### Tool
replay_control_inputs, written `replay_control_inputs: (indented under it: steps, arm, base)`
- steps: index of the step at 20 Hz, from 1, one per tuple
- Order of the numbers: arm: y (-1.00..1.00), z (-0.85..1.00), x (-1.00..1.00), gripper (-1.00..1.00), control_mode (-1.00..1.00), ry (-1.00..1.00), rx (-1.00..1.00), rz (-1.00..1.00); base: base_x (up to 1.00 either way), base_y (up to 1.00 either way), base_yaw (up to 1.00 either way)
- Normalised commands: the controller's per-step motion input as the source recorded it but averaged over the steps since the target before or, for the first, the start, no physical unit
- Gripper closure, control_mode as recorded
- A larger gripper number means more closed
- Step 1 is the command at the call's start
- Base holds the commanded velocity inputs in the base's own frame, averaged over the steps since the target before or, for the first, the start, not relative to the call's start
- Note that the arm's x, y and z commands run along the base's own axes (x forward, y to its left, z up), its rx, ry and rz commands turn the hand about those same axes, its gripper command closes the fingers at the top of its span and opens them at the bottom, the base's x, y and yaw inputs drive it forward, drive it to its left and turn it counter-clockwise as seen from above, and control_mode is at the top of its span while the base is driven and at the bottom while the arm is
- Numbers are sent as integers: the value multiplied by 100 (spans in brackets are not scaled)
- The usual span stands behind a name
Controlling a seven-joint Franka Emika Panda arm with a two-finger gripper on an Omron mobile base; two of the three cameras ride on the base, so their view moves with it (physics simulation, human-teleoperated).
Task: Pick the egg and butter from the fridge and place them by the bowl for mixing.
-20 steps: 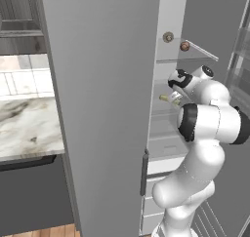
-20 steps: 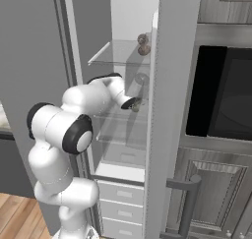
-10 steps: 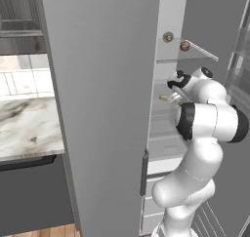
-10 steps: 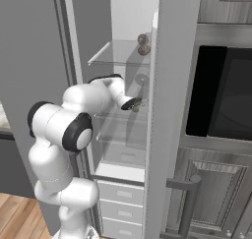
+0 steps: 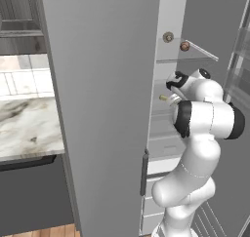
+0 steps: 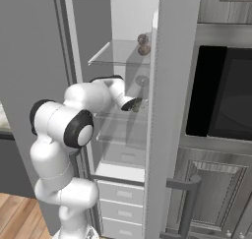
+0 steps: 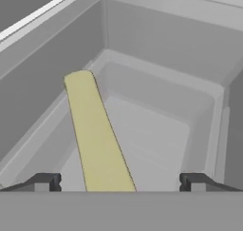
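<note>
The fridge (image 5: 97, 85) stands open, its light grey interior (image 6: 128, 16) facing me. On the upper glass shelf sits the reddish-brown egg (image 5: 184, 46) (image 6: 144, 50), beside a round grey knob (image 5: 168, 36). Lower down, the pale yellow-green butter (image 7: 97, 135) lies on a clear shelf, its end visible (image 5: 163, 98). My gripper (image 7: 121, 182) (image 6: 135, 104) is open and reaches in over that shelf, with the stick's near end between the two fingertips (image 7: 45, 181), closer to the left one. The bowl is out of view.
The fridge door (image 6: 165, 110) stands close on the arm's right, a glass shelf (image 6: 118, 53) above the hand. White drawers (image 6: 123, 194) sit below. A marble counter (image 5: 24, 128) lies left of the fridge, a dark oven (image 6: 221, 100) to the right.
The arm has barely shifted, and the jaws have stayed open around the butter's end.
</note>
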Motion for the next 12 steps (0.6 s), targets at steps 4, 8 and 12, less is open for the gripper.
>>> replay_control_inputs:
  steps: [4, 8, 12]
  arm:
    - [0, -4, 0, 100, -100, 0, 0, 0]
    - [0, 0, 0, 100, -100, 0, 0, 0]
    - [0, 0, 0, 100, -100, 0, 0, 0]
  base:
    - [0, 0, 0]
    - [0, 0, 0]
    - [0, 0, 0]
